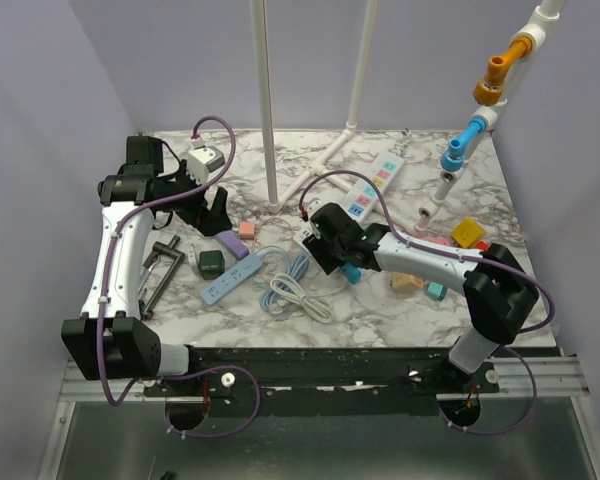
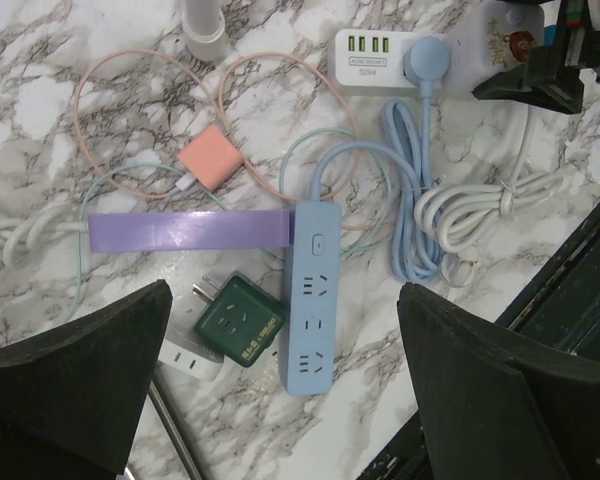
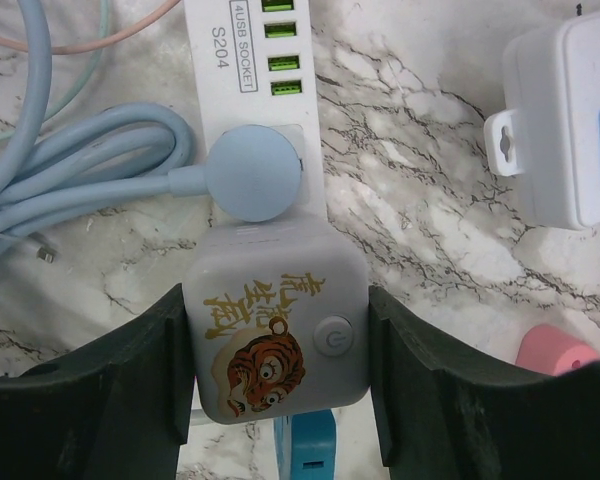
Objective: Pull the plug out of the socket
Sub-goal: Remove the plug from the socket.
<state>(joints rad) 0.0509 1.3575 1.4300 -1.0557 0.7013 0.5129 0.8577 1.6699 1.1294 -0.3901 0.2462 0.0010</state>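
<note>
Left tool is spread wide with nothing in it, hanging over the blue power strip, left of the white socket strip (still on the move). The round blue plug sits in that socket strip. Right beside it is the tiger-print plug, which the right tool pinches on both sides, probably squaring up for a straight pull.

My left arm runs up the left side, wrist bent inward, left fingers spread wide, facing down. My right arm stretches to the centre, right fingers pressed against both sides of the tiger-print plug.
</note>
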